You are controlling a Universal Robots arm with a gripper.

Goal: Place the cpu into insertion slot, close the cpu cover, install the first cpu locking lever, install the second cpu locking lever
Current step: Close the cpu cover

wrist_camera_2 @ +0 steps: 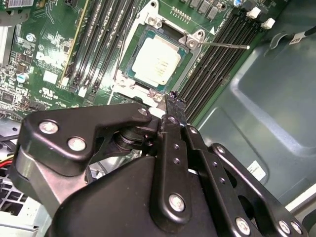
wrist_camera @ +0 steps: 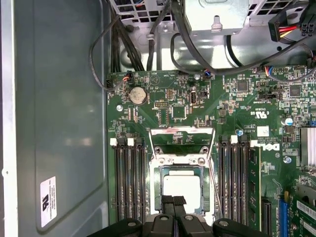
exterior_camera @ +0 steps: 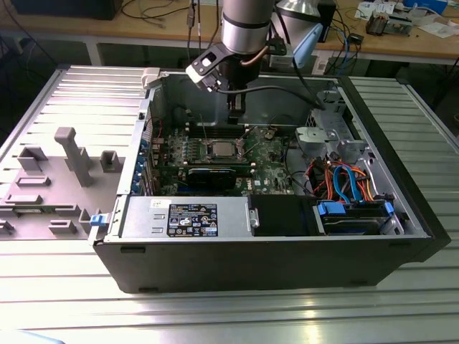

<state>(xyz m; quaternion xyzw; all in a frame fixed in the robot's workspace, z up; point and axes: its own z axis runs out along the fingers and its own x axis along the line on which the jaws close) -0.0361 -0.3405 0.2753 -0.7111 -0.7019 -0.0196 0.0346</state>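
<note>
**CPU seated, cover raised**

The cpu (wrist_camera: 181, 190) lies flat in the insertion slot (wrist_camera: 158, 191), its grey top uncovered. The cpu cover (wrist_camera: 181, 131) is swung up off the socket, and the green circuit board (wrist_camera: 247, 108) shows through its cut-out. The black fingers (wrist_camera: 168, 202), pressed together, overlap the cpu's edge. Memory slots (wrist_camera: 128, 182) flank the socket.
</note>
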